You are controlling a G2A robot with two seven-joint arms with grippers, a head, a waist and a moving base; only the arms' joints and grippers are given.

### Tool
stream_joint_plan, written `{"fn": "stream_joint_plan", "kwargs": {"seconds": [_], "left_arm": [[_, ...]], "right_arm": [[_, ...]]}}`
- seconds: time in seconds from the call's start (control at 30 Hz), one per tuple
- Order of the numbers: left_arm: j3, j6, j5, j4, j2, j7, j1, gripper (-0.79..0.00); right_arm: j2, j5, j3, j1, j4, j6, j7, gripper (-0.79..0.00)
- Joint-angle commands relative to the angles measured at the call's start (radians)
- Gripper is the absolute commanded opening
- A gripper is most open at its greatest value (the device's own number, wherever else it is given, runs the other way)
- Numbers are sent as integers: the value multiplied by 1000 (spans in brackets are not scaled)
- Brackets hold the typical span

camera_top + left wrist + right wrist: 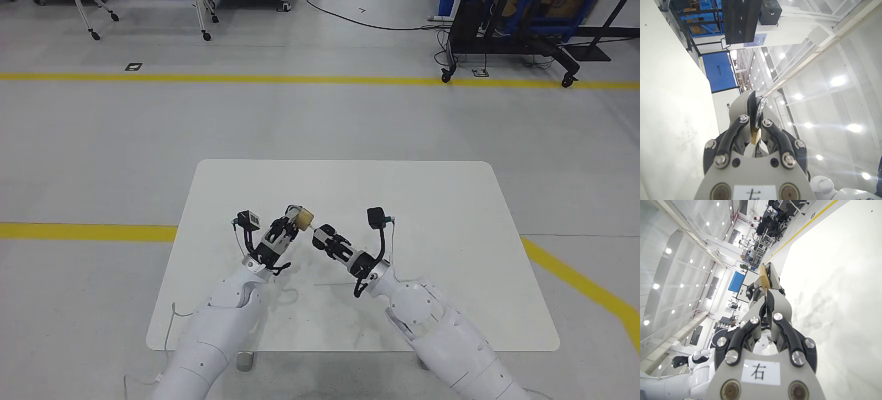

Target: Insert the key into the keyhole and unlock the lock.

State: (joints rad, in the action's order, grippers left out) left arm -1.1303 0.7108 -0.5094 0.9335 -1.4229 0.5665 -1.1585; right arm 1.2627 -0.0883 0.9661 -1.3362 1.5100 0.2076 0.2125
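Observation:
A brass padlock is held above the middle of the white table, with my left gripper shut on it. In the left wrist view its silver shackle sits between the fingers and its brass body sticks out by my left gripper. My right gripper faces it from the right, shut on the thin key. In the right wrist view my right gripper has the key's tip against the end face of the padlock. How deep the key sits is hidden.
Both arms meet over the table's centre, above the table top. Yellow floor lines run past the table, and dark carts stand far behind it.

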Motion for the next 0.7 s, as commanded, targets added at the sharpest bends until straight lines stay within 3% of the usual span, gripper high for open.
{"fn": "stream_joint_plan", "kwargs": {"seconds": [0.0,0.67], "left_arm": [[0,0,2,0,0,1,0,-785],[-6,-1,35,-10,5,49,12,-785]], "right_arm": [[1,0,1,0,0,-3,5,-785],[4,-3,25,5,2,-11,84,-785]]}}
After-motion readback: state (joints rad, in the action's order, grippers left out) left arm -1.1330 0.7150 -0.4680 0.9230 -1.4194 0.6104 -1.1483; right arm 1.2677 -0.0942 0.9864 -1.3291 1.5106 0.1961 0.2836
